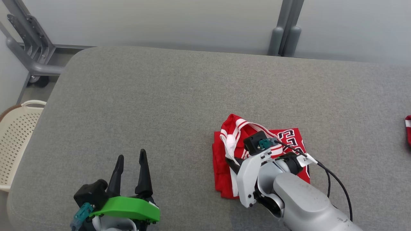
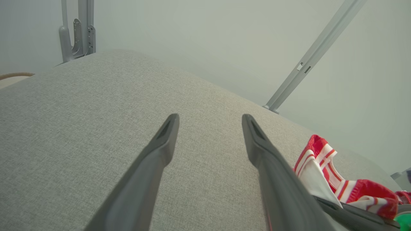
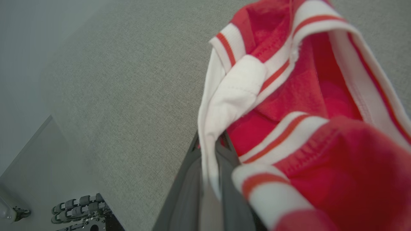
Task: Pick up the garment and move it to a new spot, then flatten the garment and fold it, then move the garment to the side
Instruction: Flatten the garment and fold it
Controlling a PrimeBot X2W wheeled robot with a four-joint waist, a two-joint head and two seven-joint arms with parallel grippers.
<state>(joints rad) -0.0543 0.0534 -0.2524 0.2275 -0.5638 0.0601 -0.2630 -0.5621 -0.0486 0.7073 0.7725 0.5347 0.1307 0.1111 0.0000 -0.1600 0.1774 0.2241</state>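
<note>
Garment (image 1: 221, 160) clamped in R claw (image 3: 210, 150), trim draped over it; L claw (image 1: 131, 155) apart, well left

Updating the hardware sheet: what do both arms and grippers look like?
Left gripper: two long, tapered black fingers, green bracket, teal connector. Right arm: silver forearm, white bracket, black camera block, black cable with white tag.

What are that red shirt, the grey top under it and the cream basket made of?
The garment looks like soft knitted sports fabric, perhaps polyester: matte red, striped ribbed trim, visible stitching. The grey surface seems covered in woven cloth: flecked matte weave, rounded edge. The basket looks like moulded cream plastic, with regular perforations.
</note>
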